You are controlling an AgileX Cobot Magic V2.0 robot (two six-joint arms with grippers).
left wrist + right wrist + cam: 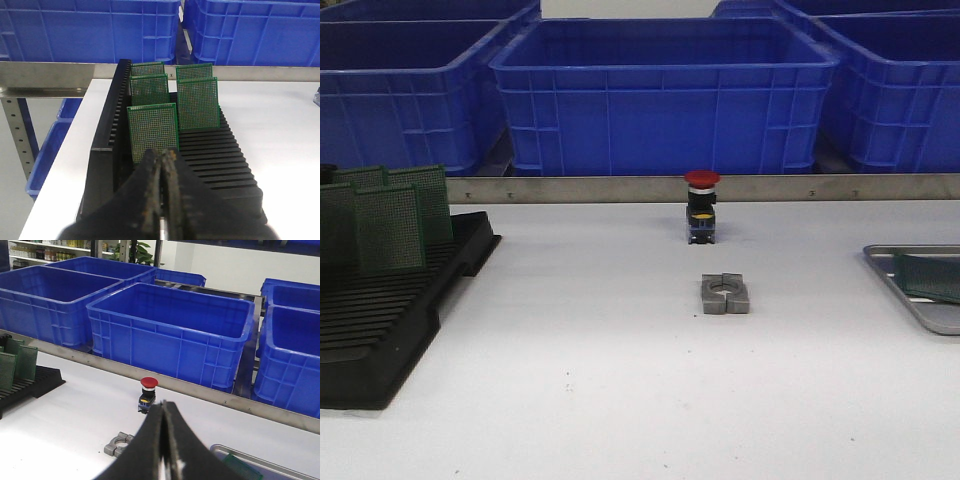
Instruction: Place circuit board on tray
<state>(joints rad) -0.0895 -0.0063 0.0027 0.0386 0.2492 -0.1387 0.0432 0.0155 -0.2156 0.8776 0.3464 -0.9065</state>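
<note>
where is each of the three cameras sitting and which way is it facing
Front view: low at the table's near edge, facing forward over the white table to the blue bins; no robot parts show.
Left wrist view: on the left arm, looking along the black rack of circuit boards; the shut left gripper shows.
Right wrist view: on the right arm, facing the red button switch and bins; the shut right gripper shows.
Shared: front and right wrist views both show the switch, the metal clamp block and the tray.
</note>
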